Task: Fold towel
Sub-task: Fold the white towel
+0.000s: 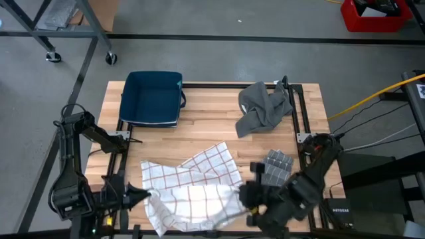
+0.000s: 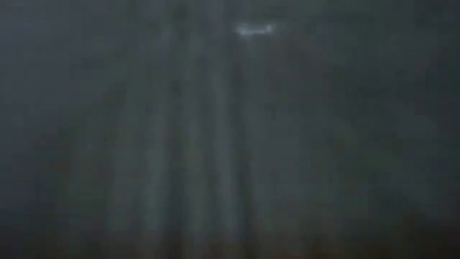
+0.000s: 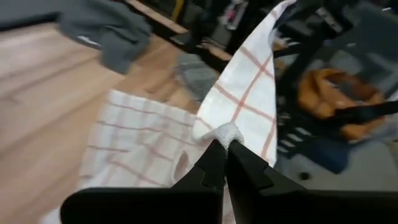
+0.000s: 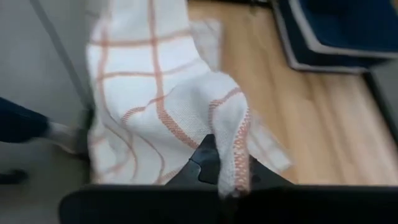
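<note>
The white towel with red checks [image 1: 192, 189] lies rumpled at the table's near middle. Its near edge is raised between my two grippers, and its far part [image 1: 216, 162] rests on the wood. My left gripper [image 1: 145, 193] is shut on the towel's near left end. My right gripper [image 1: 244, 196] is shut on its near right end. In the left wrist view the towel [image 3: 249, 87] runs from my fingers up toward the other arm. The low view shows only a dark blur. My left gripper pinches a small bunched bit of the towel's edge [image 3: 225, 133] between its two fingers, coming nearly level from the table's left. The cloth rises from there in a band toward the right arm. My right gripper pinches a bunched fold of the towel [image 4: 233, 146], slanting down from the table's right. The cloth drapes over the fingers [image 4: 205, 163] and hides the place of contact. The rest spreads away slack toward the table.
A dark blue bin [image 1: 153, 98] stands at the far left of the table. A crumpled grey cloth [image 1: 262, 109] lies at the far right. A folded grey cloth [image 1: 275, 166] sits at the near right, close to my right arm. Bare wood [image 1: 199, 129] lies between them.
</note>
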You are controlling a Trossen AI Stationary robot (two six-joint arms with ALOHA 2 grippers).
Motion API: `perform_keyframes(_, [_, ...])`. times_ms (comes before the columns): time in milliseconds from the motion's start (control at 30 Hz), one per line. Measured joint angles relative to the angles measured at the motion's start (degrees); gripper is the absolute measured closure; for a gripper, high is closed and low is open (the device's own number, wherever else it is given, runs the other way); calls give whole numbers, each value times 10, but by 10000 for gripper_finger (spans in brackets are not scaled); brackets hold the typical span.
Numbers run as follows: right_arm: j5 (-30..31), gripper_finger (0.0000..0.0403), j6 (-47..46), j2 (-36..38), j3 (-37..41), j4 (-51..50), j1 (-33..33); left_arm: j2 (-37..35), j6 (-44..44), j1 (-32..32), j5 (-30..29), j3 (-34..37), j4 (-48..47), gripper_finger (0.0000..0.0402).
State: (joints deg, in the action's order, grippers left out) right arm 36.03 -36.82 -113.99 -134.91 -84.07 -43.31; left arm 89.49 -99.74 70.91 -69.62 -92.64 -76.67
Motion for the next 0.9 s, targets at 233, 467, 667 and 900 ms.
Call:
perform_keyframes(233, [-1,403,32,0,0,-56,72,-9,-84,-6,55,7,-130,401])
perform_keyframes(467, [-7,403,104,1,0,-58,149,-38,-41,-27,67,8,-133,401])
perform_keyframes(667, [-12,403,180,2,0,-59,199,-69,45,-49,69,8,-133,401])
perform_keyframes(900, [-53,403,235,2,0,-60,248,-106,147,-88,102,8,-133,401])
